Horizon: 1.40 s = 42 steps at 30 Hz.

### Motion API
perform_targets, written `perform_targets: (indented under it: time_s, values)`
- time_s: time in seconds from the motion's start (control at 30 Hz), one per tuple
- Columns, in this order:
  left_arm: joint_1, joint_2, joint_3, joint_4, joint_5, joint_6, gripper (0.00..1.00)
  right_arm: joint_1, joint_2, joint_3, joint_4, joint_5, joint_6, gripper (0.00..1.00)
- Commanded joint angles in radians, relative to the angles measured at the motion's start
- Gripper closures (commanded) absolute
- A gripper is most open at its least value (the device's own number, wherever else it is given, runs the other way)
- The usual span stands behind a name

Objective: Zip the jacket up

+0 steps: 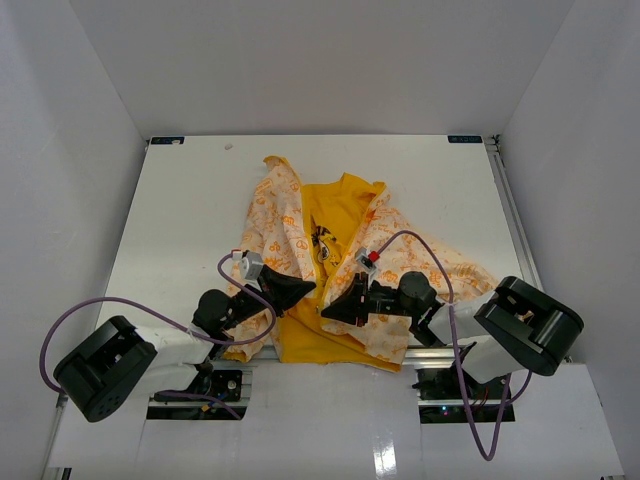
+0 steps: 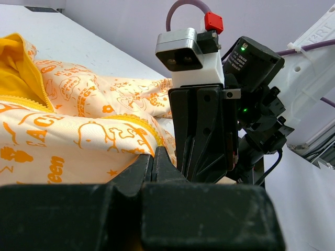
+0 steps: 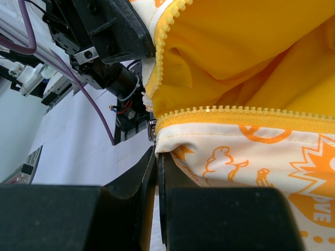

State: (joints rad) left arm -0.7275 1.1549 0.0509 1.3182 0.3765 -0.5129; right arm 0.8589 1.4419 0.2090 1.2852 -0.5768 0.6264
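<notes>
The jacket [image 1: 275, 222] lies spread open in the middle of the white counter [image 1: 180, 200]. Its yellow lining [image 1: 338, 205] faces up between two cream panels printed in orange, and one sleeve trails toward the right of the frame. Both arms reach in from the bottom edge of the overhead view and meet at the jacket's lower hem, close to each other.

The left claw [image 1: 297, 290] sits at the lower left of the yellow area. In its own wrist view the fingers are pressed together with only a thin line between them, and the panel's zipper edge runs down into the tips, so it appears to pinch the fabric.

The right claw [image 1: 333, 310] sits just to the right of it, at the lower edge of the other panel. Its wrist view shows the fingers closed on the corner of the printed hem. Just above them run the yellow zipper teeth [image 3: 235, 111], with a small metal piece [image 3: 152, 129] at their left end.
</notes>
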Motion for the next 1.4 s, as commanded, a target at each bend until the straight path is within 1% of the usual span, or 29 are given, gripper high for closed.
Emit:
perform_targets:
  time_s: [0.0, 0.43, 1.37]
  values:
    - [0.002, -0.012, -0.048, 0.501, 0.004, 0.022, 1.00, 0.006, 0.003, 0.042, 0.233, -0.015, 0.033, 0.92]
    - [0.002, -0.033, -0.066, 0.503, 0.008, 0.031, 1.00, 0.006, -0.043, 0.040, 0.236, 0.018, 0.042, 0.92]
    - [-0.004, -0.056, -0.075, 0.502, 0.010, 0.058, 1.00, -0.006, -0.047, 0.042, 0.339, 0.032, 0.123, 0.92]
